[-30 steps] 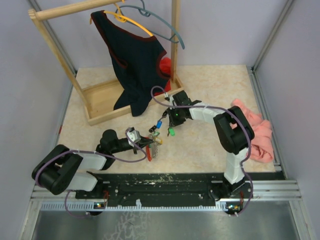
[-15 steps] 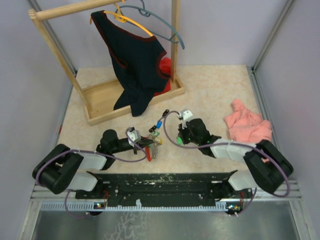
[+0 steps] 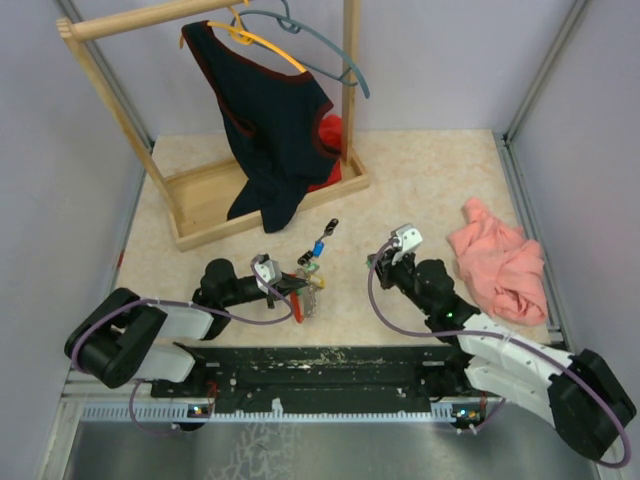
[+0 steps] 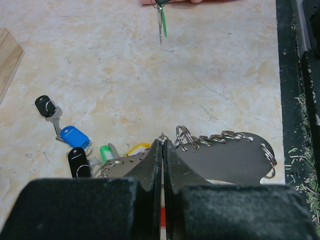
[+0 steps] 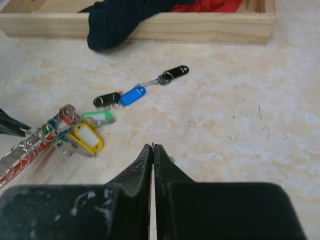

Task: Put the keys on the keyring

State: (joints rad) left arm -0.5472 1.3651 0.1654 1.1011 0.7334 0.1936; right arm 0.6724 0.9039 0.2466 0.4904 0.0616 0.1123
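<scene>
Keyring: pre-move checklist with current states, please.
1. Left gripper shut on keyring: ok, pinching a small ring at its edge.
2. Right gripper holding green key: ok, fingers shut, key hanging down.
3. Green key lined up with keyring: not ok, bare table separates them.
4. That small ring opened for threading: cannot tell.
5. Remaining keys located: ok, blue key and yellow key lie on the table beside the keyring.
</scene>
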